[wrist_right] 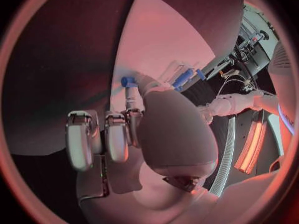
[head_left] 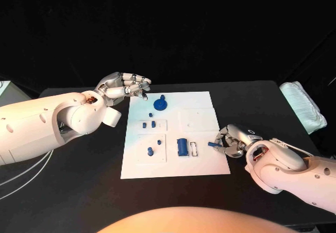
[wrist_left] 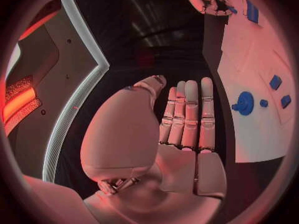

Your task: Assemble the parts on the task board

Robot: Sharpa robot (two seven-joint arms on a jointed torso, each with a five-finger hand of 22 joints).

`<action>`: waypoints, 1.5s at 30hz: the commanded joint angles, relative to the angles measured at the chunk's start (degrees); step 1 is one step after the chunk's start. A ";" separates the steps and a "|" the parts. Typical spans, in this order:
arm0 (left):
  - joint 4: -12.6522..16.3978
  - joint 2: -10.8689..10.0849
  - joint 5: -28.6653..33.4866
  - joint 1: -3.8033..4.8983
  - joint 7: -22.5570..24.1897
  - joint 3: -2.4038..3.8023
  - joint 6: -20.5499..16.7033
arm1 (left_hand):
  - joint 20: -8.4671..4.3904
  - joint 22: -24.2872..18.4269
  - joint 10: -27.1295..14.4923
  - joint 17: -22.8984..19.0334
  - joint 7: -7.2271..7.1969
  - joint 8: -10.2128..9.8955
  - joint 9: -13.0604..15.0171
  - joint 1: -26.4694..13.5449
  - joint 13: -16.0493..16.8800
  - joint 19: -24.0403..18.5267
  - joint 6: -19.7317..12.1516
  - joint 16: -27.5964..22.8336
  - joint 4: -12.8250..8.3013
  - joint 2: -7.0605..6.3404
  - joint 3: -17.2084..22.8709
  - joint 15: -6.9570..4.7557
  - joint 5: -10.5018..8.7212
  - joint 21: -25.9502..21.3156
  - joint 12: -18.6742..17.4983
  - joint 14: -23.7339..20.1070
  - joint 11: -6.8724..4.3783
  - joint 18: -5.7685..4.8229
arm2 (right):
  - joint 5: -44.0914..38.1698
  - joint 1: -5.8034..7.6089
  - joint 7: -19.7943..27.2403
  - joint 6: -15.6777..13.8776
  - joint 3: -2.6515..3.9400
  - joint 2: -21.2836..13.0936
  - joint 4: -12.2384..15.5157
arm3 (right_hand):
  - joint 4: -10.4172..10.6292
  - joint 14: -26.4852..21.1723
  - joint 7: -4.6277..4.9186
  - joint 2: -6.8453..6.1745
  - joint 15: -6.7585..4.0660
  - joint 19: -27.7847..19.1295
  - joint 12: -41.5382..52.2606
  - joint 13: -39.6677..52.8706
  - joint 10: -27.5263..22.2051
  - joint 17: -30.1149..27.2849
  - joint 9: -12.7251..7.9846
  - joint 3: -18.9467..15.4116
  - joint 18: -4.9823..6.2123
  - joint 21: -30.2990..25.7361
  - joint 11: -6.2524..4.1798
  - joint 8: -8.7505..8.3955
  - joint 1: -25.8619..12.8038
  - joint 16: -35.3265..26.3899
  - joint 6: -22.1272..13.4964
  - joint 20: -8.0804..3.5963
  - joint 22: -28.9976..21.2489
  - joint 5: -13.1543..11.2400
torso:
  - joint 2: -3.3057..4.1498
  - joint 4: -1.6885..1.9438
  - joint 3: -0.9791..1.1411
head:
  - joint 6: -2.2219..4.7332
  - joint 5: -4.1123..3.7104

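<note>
The white board [head_left: 199,162] lies flat in the middle of the black table [head_left: 273,104], with small blue parts spread over it. At about 12 o'clock on the board sits a round blue disc with a knob [head_left: 160,104]; the left wrist view shows it too [wrist_left: 244,103]. Just below it, toward the board's centre-left, a short row of small blue pegs [head_left: 148,124] stands in a raised square plate. At about 7 o'clock two more small blue pieces [head_left: 154,146] rest in another square plate. A blue cylinder [head_left: 182,146] lies on its side near 6 o'clock, close beside a narrow white slot.

At about 4 o'clock, at the board's right edge, the right hand [head_left: 229,141] reaches in with its fingers drawn together, and a small blue part [head_left: 210,144] sits pinched at its fingertips just beside the slot. The right wrist view shows the same blue piece [wrist_right: 128,81] held at the fingertips over the board.

The left hand [head_left: 125,85] hovers at about 11 o'clock, just off the board's far left corner, holding nothing; its fingers lie side by side and straight in the left wrist view [wrist_left: 187,115].

A pale folded cloth-like bundle [head_left: 304,107] lies at 2 o'clock, by the table's right edge, well apart from the board.
</note>
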 commanded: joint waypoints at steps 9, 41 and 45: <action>0.29 -0.10 0.22 0.02 0.07 0.03 1.13 | -0.01 -0.07 -0.48 0.07 0.02 -0.20 0.08 0.78 0.10 0.45 0.21 0.15 0.12 0.03 -0.26 0.04 -0.09 -0.26 0.37 -0.56 0.00 0.63 | -0.69 -0.10 -3.53 -0.20 -0.54 -0.90 3.31 | -3.01 5.67 -0.25 -3.14 -0.32 5.34 0.13 9.65 1.82 13.73 0.59 9.03 -0.89 1.03 -0.24 0.91 -7.65 0.34 0.39 -0.24 14.55 3.60 | -0.04 -0.07 -0.02 | 0.09 0.08; 0.54 -0.06 0.21 0.03 -0.09 0.03 1.13 | -0.02 -0.06 -0.54 0.11 -0.02 -0.19 0.11 0.92 0.22 0.48 0.30 0.14 0.13 0.10 -0.28 0.03 -0.08 -0.30 0.48 -0.57 -0.02 0.63 | 9.21 1.97 -3.60 -0.51 -0.40 6.14 3.75 | -2.24 5.83 -0.89 -3.87 -0.76 5.65 3.15 11.70 3.44 14.42 1.68 9.00 -1.10 2.12 -0.75 2.55 -16.46 0.63 1.30 -0.66 14.83 2.36 | 0.07 -0.01 0.05 | -0.21 -0.19; 0.55 -0.09 0.21 0.03 -0.21 0.03 1.09 | -0.02 -0.06 -0.57 0.13 0.00 -0.19 0.12 0.88 0.26 0.49 0.32 0.14 0.20 0.16 -0.30 0.04 -0.07 -0.32 0.51 -0.58 -0.01 0.62 | 9.57 1.63 -4.12 0.42 -0.40 6.94 3.66 | -2.17 5.82 -0.89 -3.84 -0.76 5.65 3.22 11.75 3.47 14.41 1.69 8.93 -1.10 2.10 -0.75 2.57 -16.65 0.62 1.31 -0.67 14.83 2.30 | 0.10 -0.10 0.11 | -0.31 -0.09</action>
